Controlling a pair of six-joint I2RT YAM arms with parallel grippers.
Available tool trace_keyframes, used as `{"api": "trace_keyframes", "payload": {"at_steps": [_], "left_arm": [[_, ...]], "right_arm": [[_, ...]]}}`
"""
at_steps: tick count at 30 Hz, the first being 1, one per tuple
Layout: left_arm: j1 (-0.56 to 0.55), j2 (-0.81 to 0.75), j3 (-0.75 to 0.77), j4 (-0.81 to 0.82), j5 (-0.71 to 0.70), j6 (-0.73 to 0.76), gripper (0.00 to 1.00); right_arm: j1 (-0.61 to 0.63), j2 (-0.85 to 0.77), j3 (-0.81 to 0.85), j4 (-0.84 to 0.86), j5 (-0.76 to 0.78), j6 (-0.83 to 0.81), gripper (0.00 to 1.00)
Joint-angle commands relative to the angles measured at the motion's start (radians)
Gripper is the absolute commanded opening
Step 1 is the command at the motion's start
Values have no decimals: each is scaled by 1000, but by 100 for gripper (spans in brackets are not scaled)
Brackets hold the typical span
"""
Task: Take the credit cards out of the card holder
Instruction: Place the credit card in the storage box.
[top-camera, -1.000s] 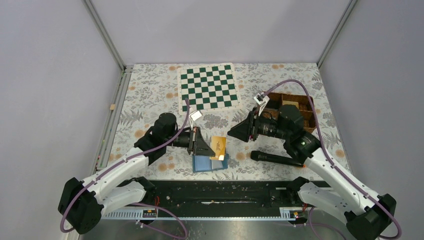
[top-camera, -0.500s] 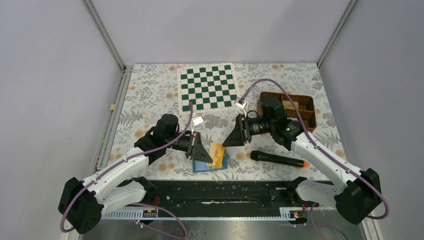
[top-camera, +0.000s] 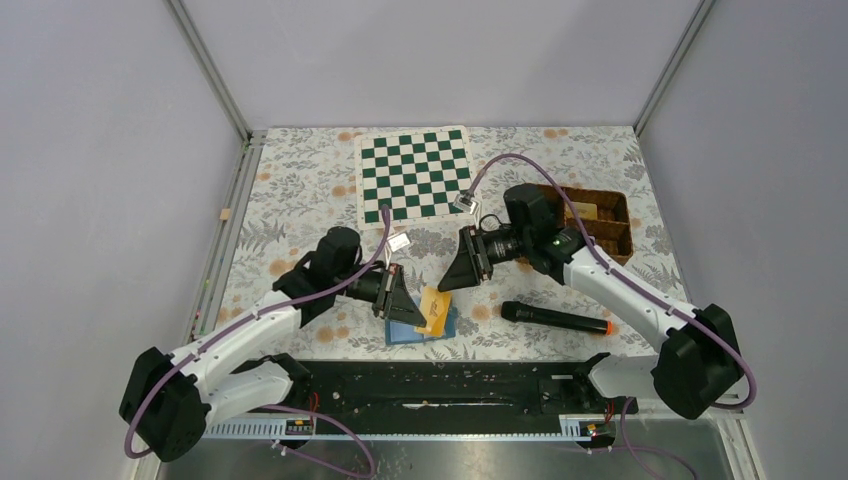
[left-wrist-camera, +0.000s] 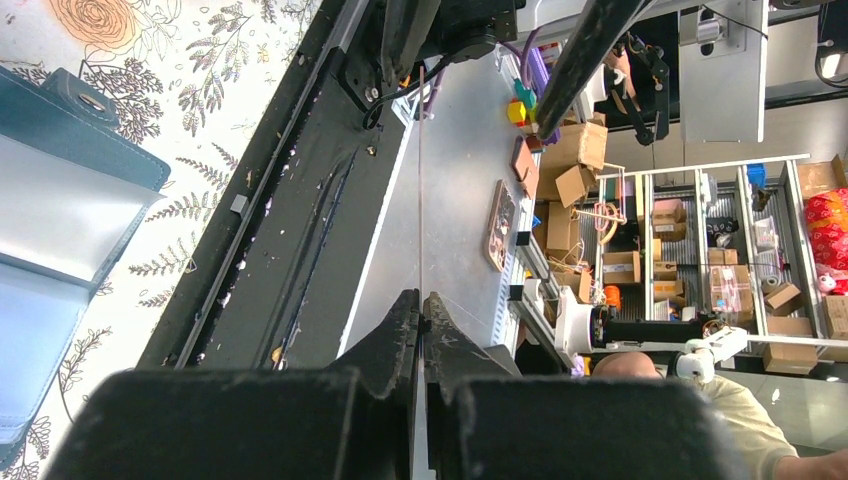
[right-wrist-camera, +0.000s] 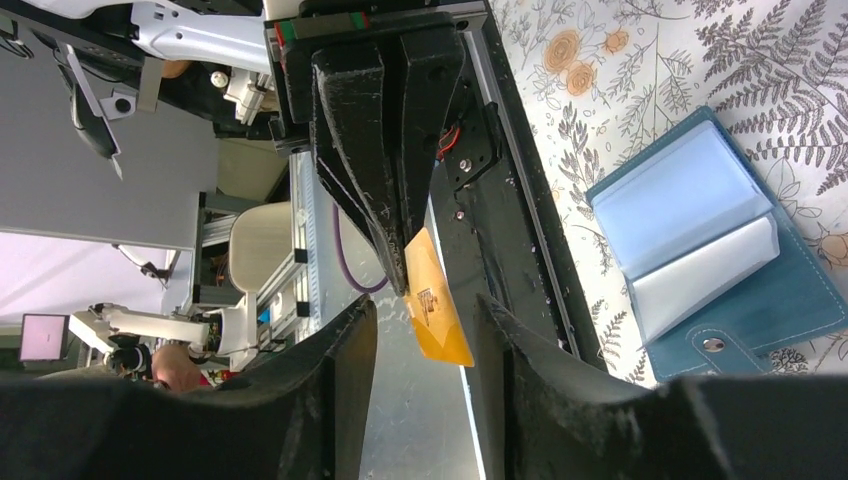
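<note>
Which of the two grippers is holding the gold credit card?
The left gripper: it is shut on the credit card, above the open blue card holder. The right gripper is open, its jaws apart and gripping nothing.

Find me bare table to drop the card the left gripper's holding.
Widest free patch: floral cloth left of the chessboard, out to the side rail. Smaller: the back strip behind the wicker basket. Crowded: front centre, where card holder, credit card, left gripper and right gripper bunch, black stick beside them.

Tan-gold credit card (top-camera: 435, 308); blue card holder (top-camera: 408, 333), pale-blue inside; green-white chequered board (top-camera: 417, 175); floral tablecloth (top-camera: 300, 190)
</note>
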Motion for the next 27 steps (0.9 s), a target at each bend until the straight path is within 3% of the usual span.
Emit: {"api": "trace_keyframes", "payload": {"at_steps": [1, 7, 9, 12, 16, 17, 21, 24, 25, 27], "left_arm": [[3, 15, 41, 39, 41, 16, 0], [1, 31, 38, 64, 50, 10, 0], [2, 36, 36, 70, 50, 8, 0], [2, 42, 34, 88, 54, -2, 0], [1, 48, 36, 91, 54, -3, 0], [1, 49, 37, 92, 53, -5, 0], [2, 50, 37, 98, 53, -9, 0], [2, 52, 40, 99, 53, -9, 0], [2, 53, 40, 98, 53, -9, 2], [2, 55, 44, 91, 44, -7, 16]], "right_arm": [[14, 24, 43, -10, -50, -38, 45], [27, 46, 40, -35, -60, -72, 43], [30, 49, 41, -33, -67, -74, 35], [32, 45, 36, -17, -90, -68, 31], [32, 33, 25, -16, -116, -83, 2], [32, 27, 21, -12, -128, -83, 0], [33, -8, -19, 59, -173, -56, 0], [32, -7, -3, -6, -166, -93, 0], [33, -5, 1, -16, -155, -101, 0], [32, -5, 5, -15, -127, -96, 0]]}}
